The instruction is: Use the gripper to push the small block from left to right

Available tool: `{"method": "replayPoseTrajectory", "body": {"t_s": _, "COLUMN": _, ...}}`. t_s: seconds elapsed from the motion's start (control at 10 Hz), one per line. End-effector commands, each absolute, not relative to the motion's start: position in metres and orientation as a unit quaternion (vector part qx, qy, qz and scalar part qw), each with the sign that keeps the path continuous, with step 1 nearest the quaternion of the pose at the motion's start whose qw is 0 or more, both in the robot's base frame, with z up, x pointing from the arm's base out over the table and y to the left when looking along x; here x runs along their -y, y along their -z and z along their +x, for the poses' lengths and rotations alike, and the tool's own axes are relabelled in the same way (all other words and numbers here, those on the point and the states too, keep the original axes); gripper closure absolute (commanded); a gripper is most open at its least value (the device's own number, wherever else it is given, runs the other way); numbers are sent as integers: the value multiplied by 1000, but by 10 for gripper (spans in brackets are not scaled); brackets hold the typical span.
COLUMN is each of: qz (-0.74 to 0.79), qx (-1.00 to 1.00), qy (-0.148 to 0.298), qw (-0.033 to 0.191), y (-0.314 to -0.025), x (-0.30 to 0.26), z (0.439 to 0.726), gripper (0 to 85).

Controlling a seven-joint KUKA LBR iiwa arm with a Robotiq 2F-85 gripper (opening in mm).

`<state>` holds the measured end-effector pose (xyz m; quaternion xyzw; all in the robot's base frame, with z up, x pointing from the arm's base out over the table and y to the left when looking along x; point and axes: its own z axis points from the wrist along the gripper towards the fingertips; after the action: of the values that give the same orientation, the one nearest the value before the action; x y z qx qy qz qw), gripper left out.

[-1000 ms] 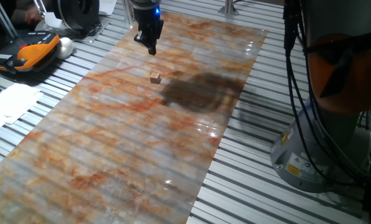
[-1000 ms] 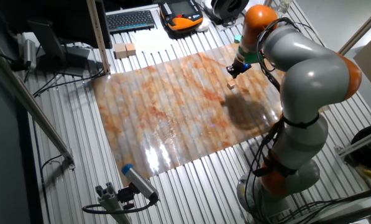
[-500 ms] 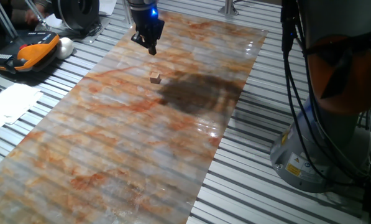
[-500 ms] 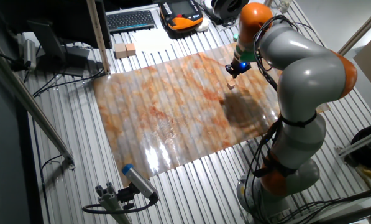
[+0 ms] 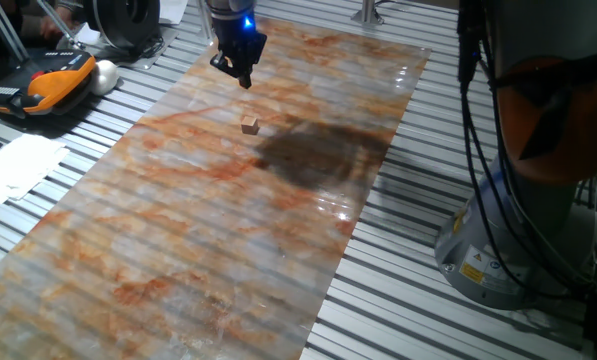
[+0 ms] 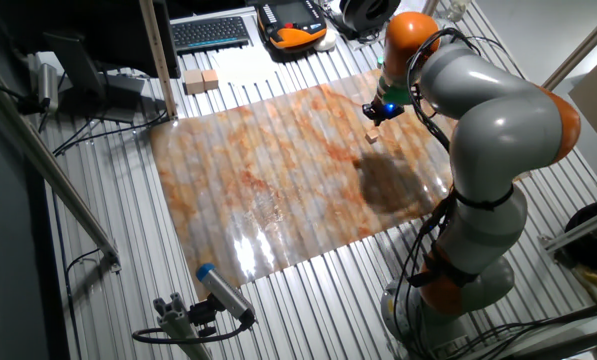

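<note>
One small block (image 5: 250, 124) sits on the orange and grey mat (image 5: 198, 230) that covers the table (image 5: 108, 100). It is a tiny tan cube (smaller than the tip of the tool). The tool (image 5: 243, 78) hangs over the far part of the mat, near the block but not touching it. Its dark tip points down, and its two fingers look pressed together with nothing between them. A blue light glows just above the tip. The big grey and orange arm (image 6: 488, 120) bends over the mat. A dark shadow (image 5: 318, 155) lies beside the block.
</note>
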<state>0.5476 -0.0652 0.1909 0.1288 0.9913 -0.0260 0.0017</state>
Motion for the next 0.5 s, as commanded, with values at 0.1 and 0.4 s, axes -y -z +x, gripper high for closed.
{"method": "replayPoseTrajectory", "body": {"t_s": 0.1, "qz": 95, "qx": -995, "qy": 24, "qw": -4, "y": -191, "x": 65, "z": 548, "gripper": 850}}
{"method": "replayPoseTrajectory", "body": {"t_s": 0.4, "qz": 53, "qx": -999, "qy": 5, "qw": -10, "y": -183, "x": 125, "z": 577, "gripper": 850}}
